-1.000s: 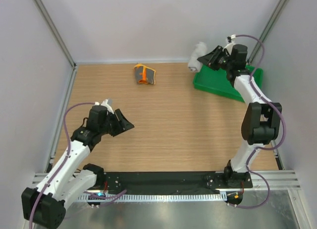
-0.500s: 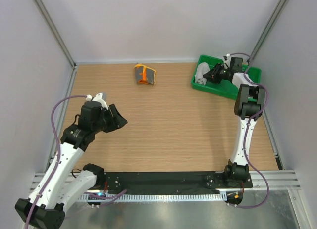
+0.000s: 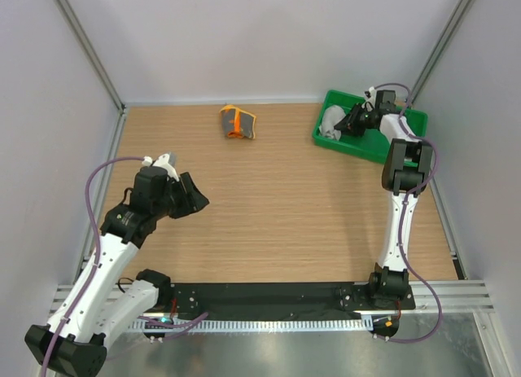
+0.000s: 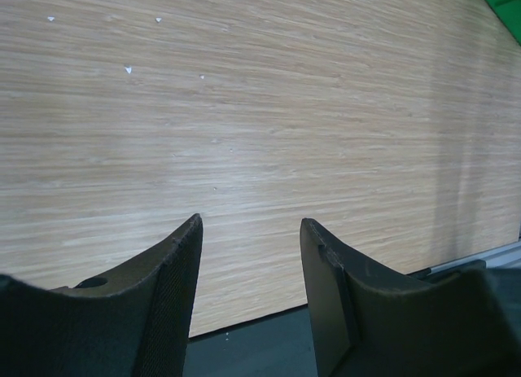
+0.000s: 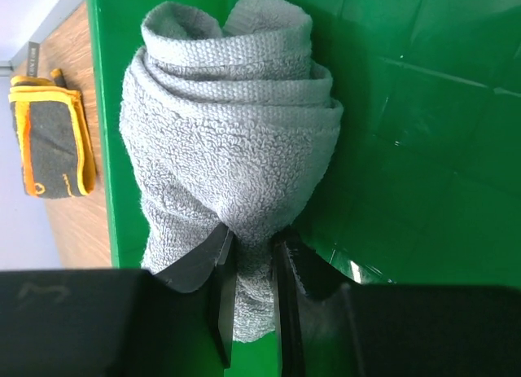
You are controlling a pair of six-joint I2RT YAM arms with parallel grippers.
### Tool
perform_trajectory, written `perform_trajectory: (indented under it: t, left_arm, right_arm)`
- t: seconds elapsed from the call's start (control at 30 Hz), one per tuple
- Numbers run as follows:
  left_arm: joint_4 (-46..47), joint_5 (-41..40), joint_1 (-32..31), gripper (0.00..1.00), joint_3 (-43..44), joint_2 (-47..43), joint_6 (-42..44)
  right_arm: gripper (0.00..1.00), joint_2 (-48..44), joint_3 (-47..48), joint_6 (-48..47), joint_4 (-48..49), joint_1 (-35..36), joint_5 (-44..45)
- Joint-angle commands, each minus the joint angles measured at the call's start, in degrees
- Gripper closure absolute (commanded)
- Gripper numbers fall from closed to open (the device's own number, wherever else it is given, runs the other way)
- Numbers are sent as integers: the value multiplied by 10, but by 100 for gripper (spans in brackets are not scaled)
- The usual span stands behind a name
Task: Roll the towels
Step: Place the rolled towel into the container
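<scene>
Right wrist: right gripper point(image 5: 248, 259) pinches rolled grey towel point(image 5: 232, 141).

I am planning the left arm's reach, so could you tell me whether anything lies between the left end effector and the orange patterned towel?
Nothing visible does. Only bare wooden table lies between the open left end effector and the orange towel.

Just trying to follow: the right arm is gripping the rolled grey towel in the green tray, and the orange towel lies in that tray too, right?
Not quite. The orange towel lies outside the green tray, on the wooden table, as the top view shows. The right gripper does grip the rolled grey towel in the tray.
</scene>
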Motion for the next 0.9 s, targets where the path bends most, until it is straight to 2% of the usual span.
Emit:
perform_trajectory:
  t: [0.0,0.03,0.2,0.47,0.87]
  left_arm:
    - [3,-7,1,48,1,-2,13]
    - [3,-8,0,48,1,-2,13]
    - [2,-11,1,48,1,-2,13]
    - [3,-14,6,48,1,-7,11]
    - [5,-13,9,48,0,-11,12]
  right_arm:
    - [72,-3,22,-30,-63,1,70]
    - [51,-6,24,-30,-66,1,71]
    - [36,-28,25,-25,-74,1,88]
    - [32,-69,59,-23,-134,0,158]
    - [32,-163,35,12,-111,6,112]
